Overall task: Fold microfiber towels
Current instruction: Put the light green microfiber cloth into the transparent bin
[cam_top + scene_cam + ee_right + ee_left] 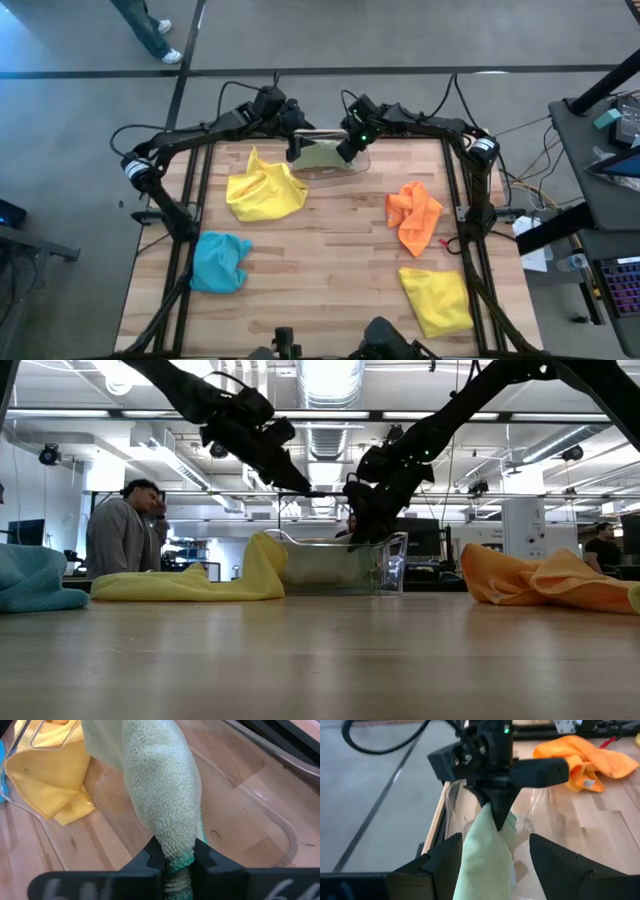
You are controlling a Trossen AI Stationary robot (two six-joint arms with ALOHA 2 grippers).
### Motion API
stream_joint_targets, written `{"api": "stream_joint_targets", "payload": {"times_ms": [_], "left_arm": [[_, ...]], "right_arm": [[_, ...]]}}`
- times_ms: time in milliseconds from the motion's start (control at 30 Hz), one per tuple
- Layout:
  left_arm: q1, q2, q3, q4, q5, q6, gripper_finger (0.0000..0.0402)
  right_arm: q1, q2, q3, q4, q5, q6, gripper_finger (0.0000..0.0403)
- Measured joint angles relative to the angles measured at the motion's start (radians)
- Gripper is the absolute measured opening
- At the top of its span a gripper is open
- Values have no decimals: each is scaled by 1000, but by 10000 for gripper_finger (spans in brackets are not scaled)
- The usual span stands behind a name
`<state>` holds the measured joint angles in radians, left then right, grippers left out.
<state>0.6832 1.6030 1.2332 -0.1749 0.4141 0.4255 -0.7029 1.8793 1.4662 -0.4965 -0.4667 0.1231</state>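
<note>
A pale green towel [485,855] is held over the clear plastic bin [345,172] at the table's far middle. My right gripper [178,857] is shut on it. My left gripper [495,865] is open, its fingers on either side of the towel's other part. I cannot tell whether it touches the cloth. On the table lie a crumpled yellow towel [265,190], an orange towel [413,215], a light blue towel [220,262] and a second yellow towel [437,300]. My right gripper pinches a bunched, folded part of the pale green towel [176,847] between its two fingers; several layers show there. The fingers slant down from the table's far right. The cloth runs away from them over the bin, toward my left gripper, and hangs slack.
The bin's clear walls [395,565] stand right under both grippers. The first yellow towel lies against the bin's left side. A person [122,535] stands in the room beyond the table. Bare wood lies in the table's middle [330,250].
</note>
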Motion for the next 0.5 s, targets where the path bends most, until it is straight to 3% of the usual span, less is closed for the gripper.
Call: {"api": "stream_joint_targets", "payload": {"times_ms": [500], "left_arm": [[1,-39,-170,77,-8,-54,215]], "right_arm": [[12,-14,0,10,-1,27,28]]}}
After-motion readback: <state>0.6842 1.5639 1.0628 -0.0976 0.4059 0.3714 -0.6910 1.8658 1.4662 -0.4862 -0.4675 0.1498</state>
